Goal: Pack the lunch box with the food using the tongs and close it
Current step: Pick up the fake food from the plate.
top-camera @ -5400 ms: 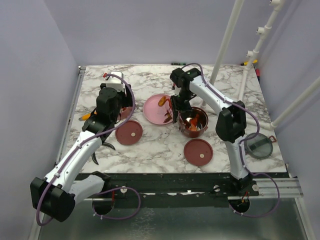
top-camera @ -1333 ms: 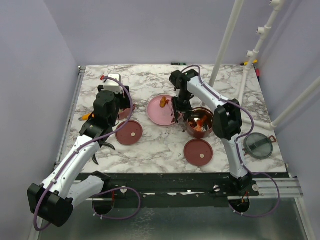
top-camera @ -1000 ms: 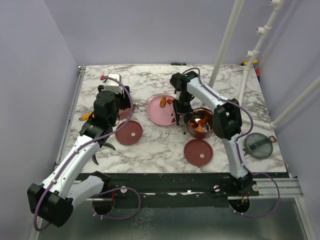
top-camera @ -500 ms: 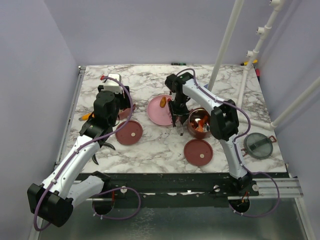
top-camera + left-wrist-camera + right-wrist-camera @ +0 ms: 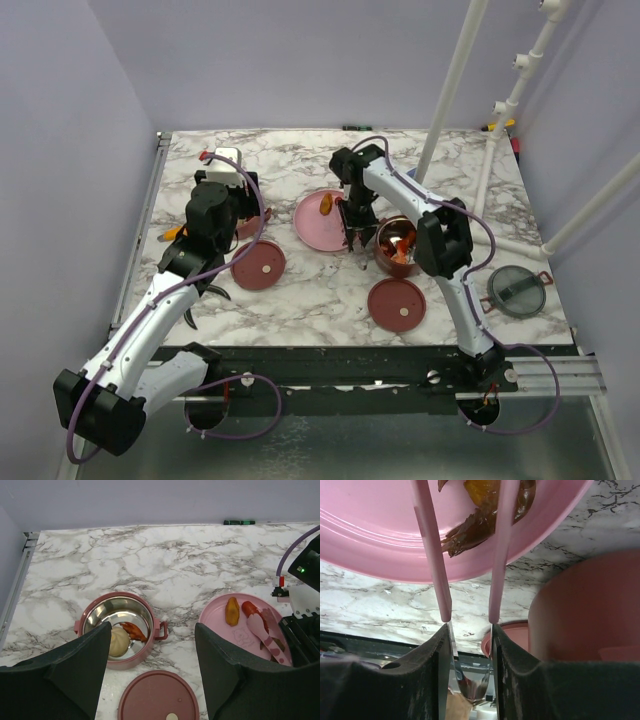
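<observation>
My right gripper (image 5: 358, 228) is shut on the pink tongs (image 5: 432, 555), squeezing their two arms near the metal hinge. The tong tips (image 5: 265, 636) reach over the flat pink plate (image 5: 318, 228), where an orange piece (image 5: 232, 611), a red sausage stick (image 5: 250, 608) and a dark brown bit (image 5: 470, 530) lie. Just right of the plate stands one lunch box tier (image 5: 398, 245) with red-orange food inside. The other tier (image 5: 118, 636) holds a tan ball (image 5: 119, 641) and a red piece (image 5: 134, 630). My left gripper (image 5: 152, 680) hangs open above it, holding nothing.
Two maroon disc lids (image 5: 258, 265) (image 5: 397, 304) lie on the marble in front of the tiers. The clear grey top lid (image 5: 518, 292) sits at the right edge. An orange-handled tool (image 5: 172, 234) and black pliers (image 5: 205, 293) lie beside the left arm. White poles (image 5: 450, 80) rise at the back right.
My right gripper has lowered the tongs at the plate's near-right side. The left arm has stayed still.
</observation>
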Tool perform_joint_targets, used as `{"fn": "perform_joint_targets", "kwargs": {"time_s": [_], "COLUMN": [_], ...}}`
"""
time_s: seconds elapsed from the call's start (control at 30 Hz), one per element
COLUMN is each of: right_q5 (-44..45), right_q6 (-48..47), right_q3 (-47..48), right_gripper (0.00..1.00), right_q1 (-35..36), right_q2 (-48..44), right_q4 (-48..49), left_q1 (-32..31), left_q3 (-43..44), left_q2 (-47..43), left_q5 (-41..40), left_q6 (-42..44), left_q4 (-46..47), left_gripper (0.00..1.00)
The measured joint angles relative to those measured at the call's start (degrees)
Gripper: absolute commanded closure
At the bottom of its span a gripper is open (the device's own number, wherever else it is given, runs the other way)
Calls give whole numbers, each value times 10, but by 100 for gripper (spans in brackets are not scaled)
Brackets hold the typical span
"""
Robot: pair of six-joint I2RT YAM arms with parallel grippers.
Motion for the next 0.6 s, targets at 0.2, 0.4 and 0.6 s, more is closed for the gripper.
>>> {"fn": "perform_joint_targets", "kwargs": {"time_s": [0.2, 0.4, 0.6], "right_q5": [0, 0, 0], "right_q6": [1, 11, 30], "right_q3": [8, 45, 68], "right_gripper": [85, 91, 94], "right_q1": [0, 0, 0], "right_q2": [8, 7, -22], "right_q4": [0, -3, -2], "left_q1": [0, 0, 0], "left_q3": [0, 0, 0], "left_q2": [-1, -3, -3], "left_q5": [0, -2, -12], "left_q6": [0, 0, 0], "left_q4": [0, 0, 0], "left_gripper": [30, 30, 31]}}
